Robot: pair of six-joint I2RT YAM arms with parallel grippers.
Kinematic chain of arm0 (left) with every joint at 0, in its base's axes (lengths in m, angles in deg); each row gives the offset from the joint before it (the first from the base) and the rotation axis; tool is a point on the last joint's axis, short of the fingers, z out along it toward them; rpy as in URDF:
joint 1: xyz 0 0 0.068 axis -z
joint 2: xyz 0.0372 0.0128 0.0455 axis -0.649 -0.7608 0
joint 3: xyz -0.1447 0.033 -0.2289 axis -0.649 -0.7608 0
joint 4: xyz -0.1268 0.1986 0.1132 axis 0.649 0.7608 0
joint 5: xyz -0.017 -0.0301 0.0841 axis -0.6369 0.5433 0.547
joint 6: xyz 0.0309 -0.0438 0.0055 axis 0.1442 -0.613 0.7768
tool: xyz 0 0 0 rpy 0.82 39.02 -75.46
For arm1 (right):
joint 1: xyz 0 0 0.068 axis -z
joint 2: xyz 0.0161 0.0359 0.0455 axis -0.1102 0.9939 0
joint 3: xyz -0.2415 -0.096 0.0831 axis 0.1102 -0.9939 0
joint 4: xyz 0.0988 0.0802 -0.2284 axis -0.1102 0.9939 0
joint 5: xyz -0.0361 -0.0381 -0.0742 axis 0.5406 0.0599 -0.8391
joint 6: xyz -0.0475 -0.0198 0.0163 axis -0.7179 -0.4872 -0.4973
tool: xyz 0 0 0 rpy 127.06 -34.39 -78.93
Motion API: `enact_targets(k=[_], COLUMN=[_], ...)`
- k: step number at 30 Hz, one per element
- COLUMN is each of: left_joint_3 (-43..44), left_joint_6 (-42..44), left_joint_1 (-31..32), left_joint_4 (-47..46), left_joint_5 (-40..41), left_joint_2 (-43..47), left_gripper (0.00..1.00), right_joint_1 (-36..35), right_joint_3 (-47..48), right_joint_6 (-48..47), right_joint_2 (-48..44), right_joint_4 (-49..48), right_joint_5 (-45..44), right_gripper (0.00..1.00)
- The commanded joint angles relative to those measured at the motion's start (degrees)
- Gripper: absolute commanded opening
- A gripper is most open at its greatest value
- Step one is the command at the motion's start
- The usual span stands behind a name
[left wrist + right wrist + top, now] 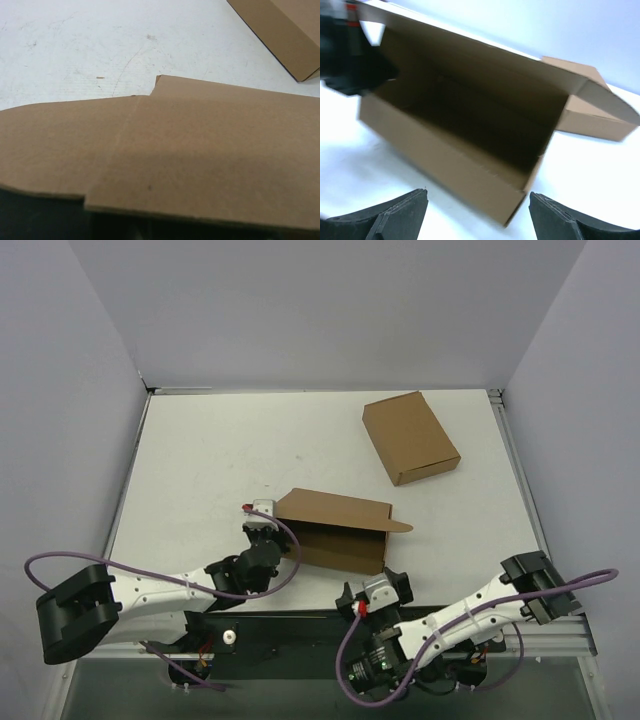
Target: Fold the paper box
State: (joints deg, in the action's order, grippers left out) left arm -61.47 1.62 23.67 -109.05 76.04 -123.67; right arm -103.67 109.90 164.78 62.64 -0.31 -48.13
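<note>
The box (pixel 340 536) is matte brown kraft cardboard, a long open trough with creased walls, its lid flap raised and ending in a rounded tab at the right. It lies mid-table on the white, faintly scuffed table (pixel 200 455), just ahead of both arms. The inside is dark in shadow. A closed carton (pixel 410 438) of the same cardboard sits well apart at the far right.

The left gripper (pixel 265 512) is pressed together at the lid's left corner. Cardboard fills its wrist view and hides its fingers, so a pinch cannot be confirmed. The right gripper (pixel 477 200) is spread wide near the box's front wall, and its view is blurred.
</note>
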Motion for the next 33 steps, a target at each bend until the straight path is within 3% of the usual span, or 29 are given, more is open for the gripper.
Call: enact_targets(k=[1, 6, 13, 16, 17, 18, 20, 22, 26, 33], left_joint_3=[-0.4, -2.2, -4.1, -4.2, -4.2, -4.1, -4.1, -4.3, -4.6, -3.3], left_joint_6=[-0.6, -0.7, 0.6, 0.7, 0.7, 0.8, 1.0, 1.8, 2.5, 3.9], left_joint_1=[0.2, 0.1, 0.2, 0.1, 0.2, 0.1, 0.2, 0.2, 0.2, 0.3], left_joint_4=[8.7, 6.8, 2.9, 2.9, 2.8, 2.7, 2.4, 1.8, 0.1, 0.0], left_joint_5=[-0.3, 0.9, -0.4, -0.6, -0.7, -0.8, -1.0, -2.0, -3.3, -6.6], left_joint_2=[-3.1, -5.0, -5.8, -6.0, -6.1, -6.1, -6.3, -6.5, -8.0, -9.0], left_gripper=[0.00, 0.00, 0.00, 0.00, 0.00, 0.00, 0.00, 0.00, 0.00, 0.00], right_joint_1=[-5.6, -6.3, -1.0, 4.9, 6.9, 12.3, 18.3, 24.8, 33.7, 39.9], right_joint_3=[3.3, 3.3, 13.6, 19.5, 20.3, 20.0, 17.2, 15.1, 13.2, 6.6], right_joint_6=[6.5, 4.0, -12.1, -30.9, -45.5, -53.1, -69.9, -75.3, -79.9, -73.6], right_joint_2=[0.3, -8.2, -18.2, -18.6, -19.0, -19.4, -21.6, -24.4, -26.6, -24.3], right_joint_4=[19.2, 19.2, 18.3, 9.5, 4.8, -6.5, -18.1, -31.1, -45.1, -56.2], right_joint_5=[-4.3, -6.6, -9.0, -6.2, -4.8, -2.3, 8.2, 16.2, 29.4, 34.0], right_gripper=[0.84, 0.84, 0.87, 0.89, 0.89, 0.90, 0.90, 0.89, 0.87, 0.86])
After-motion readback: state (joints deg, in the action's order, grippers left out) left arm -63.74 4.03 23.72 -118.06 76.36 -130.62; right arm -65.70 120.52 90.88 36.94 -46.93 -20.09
